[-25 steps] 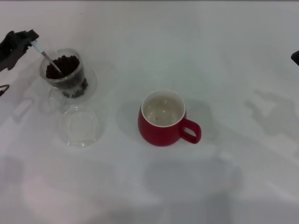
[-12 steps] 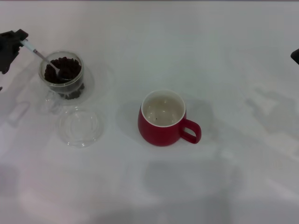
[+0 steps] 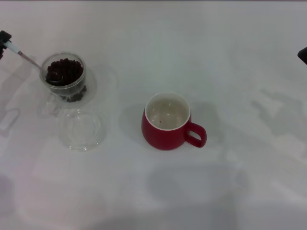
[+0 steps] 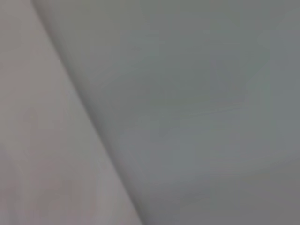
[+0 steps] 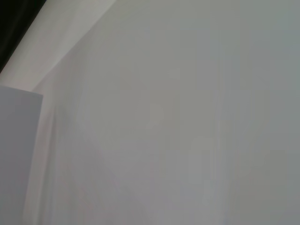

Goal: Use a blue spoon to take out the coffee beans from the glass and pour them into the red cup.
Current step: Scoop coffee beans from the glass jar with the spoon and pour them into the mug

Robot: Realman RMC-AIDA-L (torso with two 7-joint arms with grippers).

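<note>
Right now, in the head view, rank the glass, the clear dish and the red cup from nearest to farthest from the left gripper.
1. The glass, just beside the left gripper at the table's left edge.
2. The clear dish, in front of the glass.
3. The red cup, mid-table.

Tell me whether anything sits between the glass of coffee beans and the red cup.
Nothing visible does. Bare table lies between the glass and the red cup. The clear round dish sits nearer the robot than the glass, off that line.
</note>
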